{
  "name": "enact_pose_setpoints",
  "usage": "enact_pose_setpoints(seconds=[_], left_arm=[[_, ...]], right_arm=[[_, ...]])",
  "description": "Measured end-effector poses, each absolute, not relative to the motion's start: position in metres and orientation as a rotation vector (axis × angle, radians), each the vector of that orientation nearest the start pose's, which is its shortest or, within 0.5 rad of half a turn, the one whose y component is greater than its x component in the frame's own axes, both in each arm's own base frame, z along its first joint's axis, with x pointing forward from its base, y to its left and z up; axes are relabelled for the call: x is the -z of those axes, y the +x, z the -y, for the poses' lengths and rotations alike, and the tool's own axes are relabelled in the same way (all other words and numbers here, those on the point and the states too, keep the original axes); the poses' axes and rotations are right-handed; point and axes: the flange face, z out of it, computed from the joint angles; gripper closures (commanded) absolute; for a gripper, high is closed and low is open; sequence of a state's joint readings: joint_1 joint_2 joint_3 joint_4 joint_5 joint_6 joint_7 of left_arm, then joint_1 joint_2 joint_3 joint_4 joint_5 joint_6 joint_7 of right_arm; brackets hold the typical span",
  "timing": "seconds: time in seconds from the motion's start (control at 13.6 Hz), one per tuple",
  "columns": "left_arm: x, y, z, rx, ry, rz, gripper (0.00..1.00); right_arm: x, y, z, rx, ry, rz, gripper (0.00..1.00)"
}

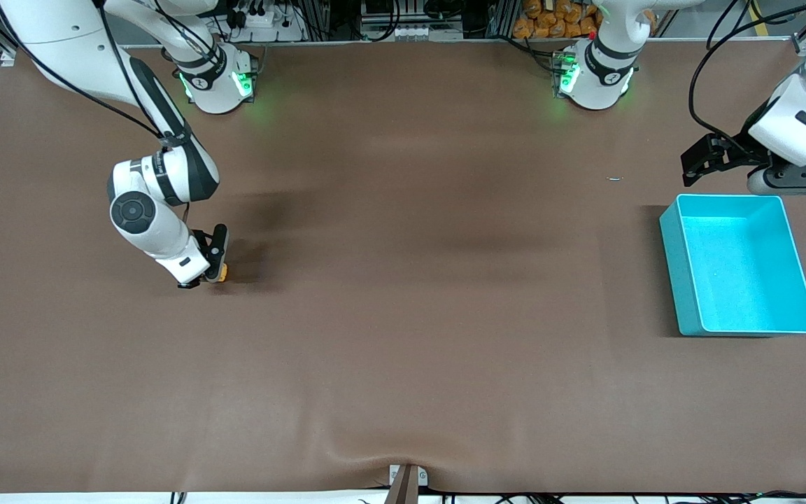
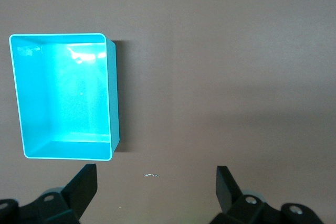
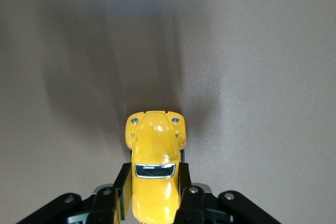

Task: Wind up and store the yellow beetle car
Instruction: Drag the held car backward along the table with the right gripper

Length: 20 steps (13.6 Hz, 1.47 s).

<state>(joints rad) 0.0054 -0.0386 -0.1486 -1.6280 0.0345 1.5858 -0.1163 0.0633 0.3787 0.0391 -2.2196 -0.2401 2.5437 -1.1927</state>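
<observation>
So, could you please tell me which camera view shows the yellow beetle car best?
The right wrist view: the yellow beetle car fills the middle, clamped between the right gripper fingers. The front view shows only a small yellow sliver under that gripper. The left wrist view shows the teal bin, no car.

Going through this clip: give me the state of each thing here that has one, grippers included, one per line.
yellow beetle car: on the table toward the right arm's end, clamped at its sides.
right gripper: down at the table, shut on the car.
left gripper: open, holding nothing, waiting in the air at the left arm's end beside the bin's edge.
teal bin: upright, nothing in it, toward the left arm's end of the table.
</observation>
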Motion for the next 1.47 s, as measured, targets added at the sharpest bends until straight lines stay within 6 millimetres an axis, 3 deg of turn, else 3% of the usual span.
enact_pose_setpoints(seconds=[0.37,1.47], left_arm=[[-0.619,0.538,0.076,0.000,-3.101,-0.043,0.00],[-0.619,0.538,0.077,-0.001,-3.101,-0.047,0.00]], right_arm=[[-0.198,0.542,-0.051,-0.172,-2.347,2.183,0.76],[-0.197,0.543,0.039,-0.194,-2.312,2.181,0.75]])
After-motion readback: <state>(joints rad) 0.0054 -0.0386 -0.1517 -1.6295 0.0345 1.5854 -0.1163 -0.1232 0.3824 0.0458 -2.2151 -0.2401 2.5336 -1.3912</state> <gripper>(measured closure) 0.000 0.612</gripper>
